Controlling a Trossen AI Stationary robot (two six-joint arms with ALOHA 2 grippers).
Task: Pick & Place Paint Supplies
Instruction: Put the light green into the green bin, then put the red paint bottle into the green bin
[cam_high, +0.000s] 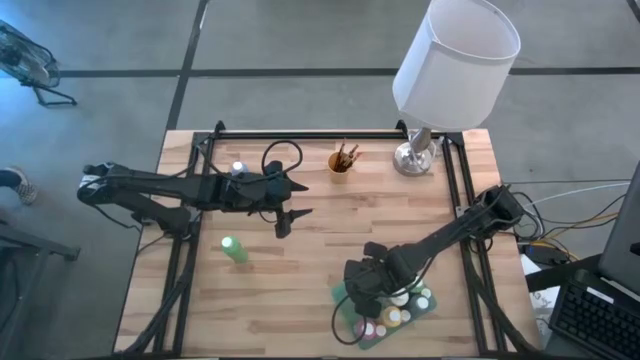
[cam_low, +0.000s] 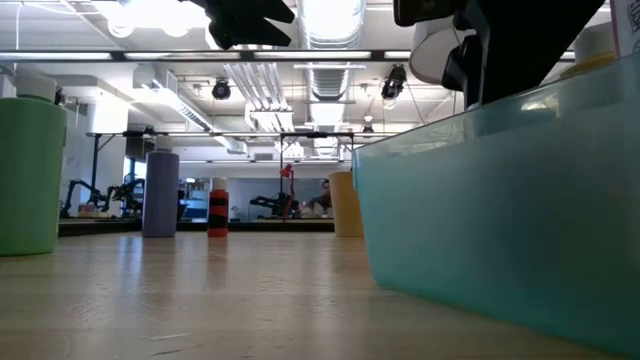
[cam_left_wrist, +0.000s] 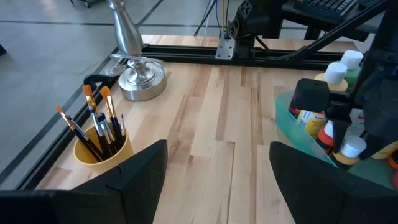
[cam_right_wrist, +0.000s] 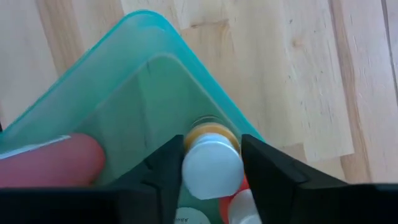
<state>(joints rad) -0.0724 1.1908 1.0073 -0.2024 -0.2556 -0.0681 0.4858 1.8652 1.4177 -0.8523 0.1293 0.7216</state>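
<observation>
My right gripper (cam_right_wrist: 211, 149) reaches down into a corner of the teal bin (cam_high: 338, 296) near the table's near edge, shut on a yellow white-capped paint bottle (cam_right_wrist: 211, 167). Several more bottles (cam_high: 398, 316) stand in the bin. A green bottle (cam_high: 235, 250) stands upright on the table left of the bin. A grey bottle (cam_low: 160, 193) and a small red one (cam_low: 217, 208) stand farther back. My left gripper (cam_high: 285, 222) hovers open over the table's middle, with nothing between its fingers (cam_left_wrist: 143, 171). A yellow cup (cam_left_wrist: 102, 149) holds several brushes. My right gripper pinches the yellow bottle by its white cap (cam_right_wrist: 211, 177) between the two fingers, which come from above and point down. The bottle stays upright inside the bin's corner (cam_right_wrist: 146, 25). Whether its base rests on the bin floor I cannot tell.
A lamp with a white shade and silver base (cam_high: 415, 155) stands at the far right of the table, next to the brush cup (cam_high: 341, 162). A black frame rail (cam_high: 320, 133) runs along the far edge. Bare wood lies between the green bottle and the bin.
</observation>
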